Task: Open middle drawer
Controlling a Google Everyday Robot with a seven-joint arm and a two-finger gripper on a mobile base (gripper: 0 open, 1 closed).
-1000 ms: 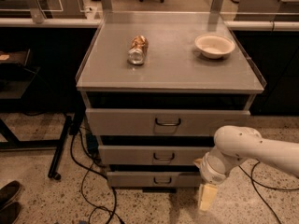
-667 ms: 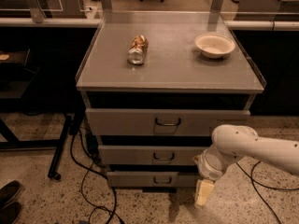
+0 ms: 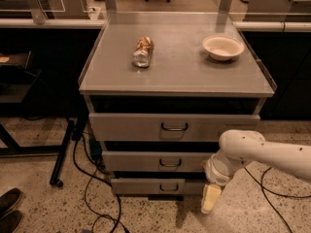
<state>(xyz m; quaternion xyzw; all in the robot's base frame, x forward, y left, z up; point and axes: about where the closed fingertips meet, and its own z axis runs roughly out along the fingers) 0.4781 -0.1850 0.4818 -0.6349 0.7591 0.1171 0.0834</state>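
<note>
A grey cabinet holds three stacked drawers. The middle drawer [image 3: 150, 161] is a wide grey front with a small dark bar handle [image 3: 170, 164] at its centre, and it looks closed. Above it is the taller top drawer [image 3: 146, 126], below it the narrow bottom drawer [image 3: 141, 185]. My white arm reaches in from the right, and the gripper [image 3: 211, 199] hangs pointing down at the right end of the bottom drawer, lower and to the right of the middle handle. Nothing is visibly held.
On the cabinet top [image 3: 180, 67] lie a crushed can [image 3: 143, 51] and a white bowl [image 3: 223, 47]. Black cables [image 3: 92, 188] trail over the speckled floor at the left. A dark stand leg [image 3: 63, 154] and shoes [image 3: 9, 210] sit further left.
The gripper and forearm have shifted slightly left and down beside the lower drawers. The drawers have not moved.
</note>
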